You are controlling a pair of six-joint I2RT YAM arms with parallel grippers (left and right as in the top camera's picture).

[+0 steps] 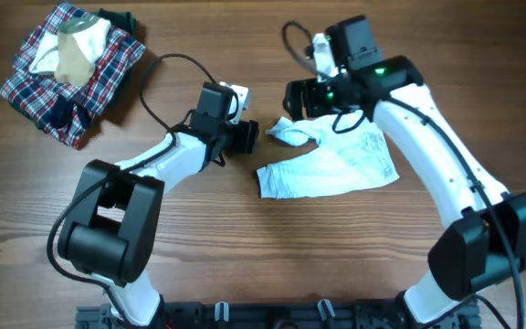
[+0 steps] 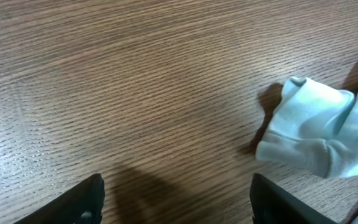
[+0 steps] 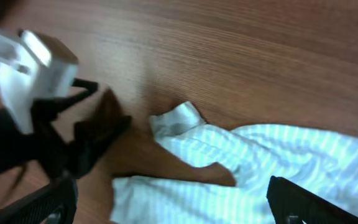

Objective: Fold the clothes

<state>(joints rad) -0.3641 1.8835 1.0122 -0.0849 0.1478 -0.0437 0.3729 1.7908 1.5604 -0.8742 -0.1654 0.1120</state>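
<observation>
The brown wood-grain desk (image 1: 245, 238) carried a pale blue-white garment of thin striped fabric (image 1: 331, 166). It lay crumpled and only partly spread at the centre right, between the two arms, with one bunched corner turned toward the left arm. The left fingers (image 2: 73, 202) were spread apart with only bare wood between them, and they stood near that bunched corner without touching it. The right fingers (image 3: 309, 202) were also spread wide and hung over the far side of the garment, holding nothing. In the far left corner, well apart, sat a red-navy-white plaid garment (image 1: 67, 87) with a beige-cream garment (image 1: 76, 50) on top of it. In my judgement the folding was at an early step, because the cloth was not flat and showed no clean fold. The next move probably called for each arm to pinch one corner or edge, pull the cloth flat on the desk, and then carry one side over the other.
</observation>
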